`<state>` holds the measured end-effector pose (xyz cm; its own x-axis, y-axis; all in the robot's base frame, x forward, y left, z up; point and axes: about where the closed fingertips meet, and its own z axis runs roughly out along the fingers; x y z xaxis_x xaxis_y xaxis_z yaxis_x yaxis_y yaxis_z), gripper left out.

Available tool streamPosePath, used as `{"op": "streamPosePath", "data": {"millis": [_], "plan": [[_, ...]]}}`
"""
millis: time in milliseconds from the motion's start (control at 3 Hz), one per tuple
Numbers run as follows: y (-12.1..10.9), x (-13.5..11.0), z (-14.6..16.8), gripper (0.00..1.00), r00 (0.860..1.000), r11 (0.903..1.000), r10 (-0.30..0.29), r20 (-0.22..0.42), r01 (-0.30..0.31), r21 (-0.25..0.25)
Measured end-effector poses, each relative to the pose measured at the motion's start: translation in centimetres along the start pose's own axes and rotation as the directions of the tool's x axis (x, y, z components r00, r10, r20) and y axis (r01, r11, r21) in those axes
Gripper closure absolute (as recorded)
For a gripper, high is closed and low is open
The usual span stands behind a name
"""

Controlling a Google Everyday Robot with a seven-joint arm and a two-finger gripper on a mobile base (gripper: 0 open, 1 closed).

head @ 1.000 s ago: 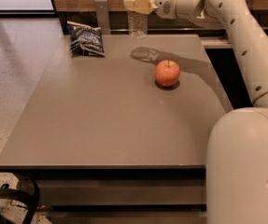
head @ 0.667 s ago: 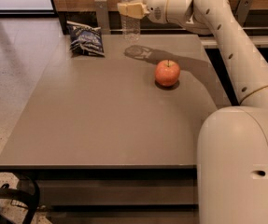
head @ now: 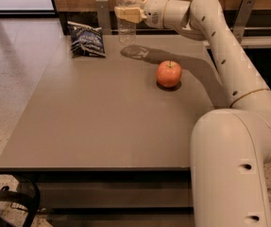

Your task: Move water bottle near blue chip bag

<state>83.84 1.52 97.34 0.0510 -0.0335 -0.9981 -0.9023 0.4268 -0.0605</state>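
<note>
The water bottle (head: 126, 25), clear ribbed plastic with a white cap, is upright at the far edge of the table, held above the surface; its shadow lies on the table below it. My gripper (head: 128, 13) is shut on the water bottle around its middle, reaching in from the right. The blue chip bag (head: 86, 39), dark navy with white lettering, lies on the table at the far left, a short way left of the bottle.
A red apple (head: 169, 74) sits on the grey table (head: 102, 122) right of centre. A wooden wall with metal brackets runs behind the table. My white arm (head: 229, 60) spans the right side. Speckled floor lies to the left.
My gripper has carried the water bottle leftward along the far edge, closer to the blue chip bag. The apple and the bag have not moved.
</note>
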Motion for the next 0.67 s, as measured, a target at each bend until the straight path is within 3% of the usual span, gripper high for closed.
{"op": "streamPosePath", "data": {"millis": [667], "plan": [[0.8,1.4,1.39,1.0,0.987,0.9998,-0.018,-0.157,0.02,0.009]]}}
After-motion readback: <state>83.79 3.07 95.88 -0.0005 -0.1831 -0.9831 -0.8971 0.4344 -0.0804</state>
